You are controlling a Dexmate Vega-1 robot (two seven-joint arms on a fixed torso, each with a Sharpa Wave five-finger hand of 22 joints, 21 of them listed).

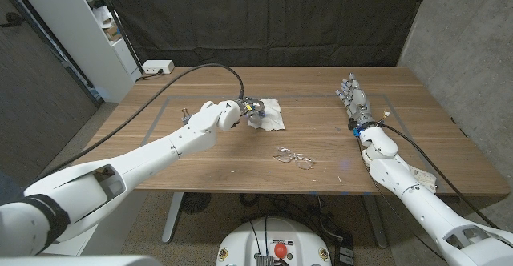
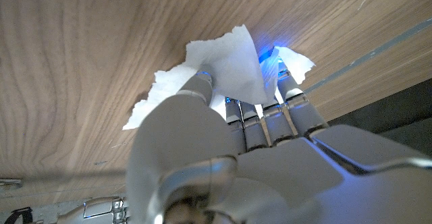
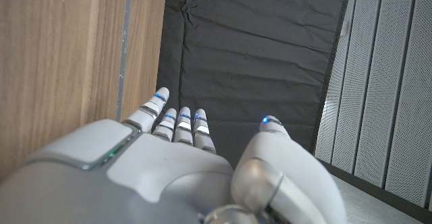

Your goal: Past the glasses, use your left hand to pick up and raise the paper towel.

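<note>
A crumpled white paper towel lies on the wooden table, past a pair of clear-framed glasses near the middle. My left hand is on the towel's left edge. In the left wrist view the thumb and fingers of my left hand are apart at a raised fold of the paper towel, while the rest of it stays on the wood. My right hand hovers edge-down over the right of the table, fingers apart and holding nothing. The right wrist view shows my right hand pointing toward the far edge.
Grey tape lines mark a rectangle on the table. A small metal piece lies beside my left forearm. A black curtain hangs behind the table, with a white shelf and a power strip at the back left.
</note>
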